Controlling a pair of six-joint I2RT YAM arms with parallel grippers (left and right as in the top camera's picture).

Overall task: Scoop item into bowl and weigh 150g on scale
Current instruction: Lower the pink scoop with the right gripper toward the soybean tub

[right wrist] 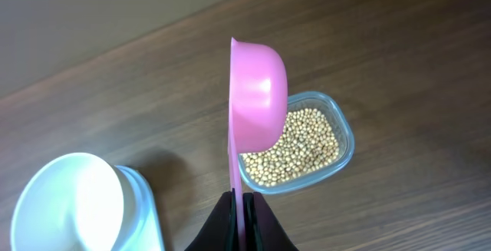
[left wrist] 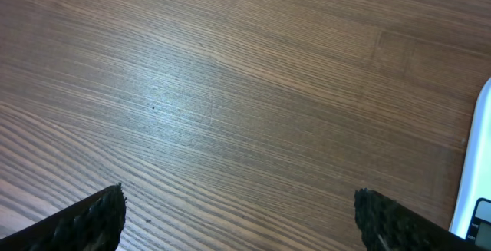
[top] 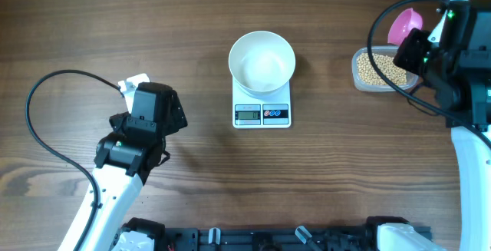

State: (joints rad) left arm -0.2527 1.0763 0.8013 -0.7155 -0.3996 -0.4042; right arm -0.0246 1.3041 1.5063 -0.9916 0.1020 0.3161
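Observation:
The white bowl (top: 261,61) stands on the white scale (top: 261,113) at the table's middle, and it looks empty. Tan beans (top: 380,68) fill a clear tub at the right. My right gripper (right wrist: 239,205) is shut on the thin handle of a pink scoop (right wrist: 258,90). The scoop is turned on edge above the tub's beans (right wrist: 295,147). The bowl (right wrist: 69,201) lies to its lower left. The pink scoop (top: 403,25) shows just behind the tub. My left gripper (left wrist: 238,197) hangs open over bare wood, left of the scale (left wrist: 479,166).
The clear tub (top: 360,78) sits near the table's right side, under the right arm (top: 460,44). The left arm (top: 142,124) stands at the lower left with a black cable looping beside it. Bare wood lies between the left arm and the scale.

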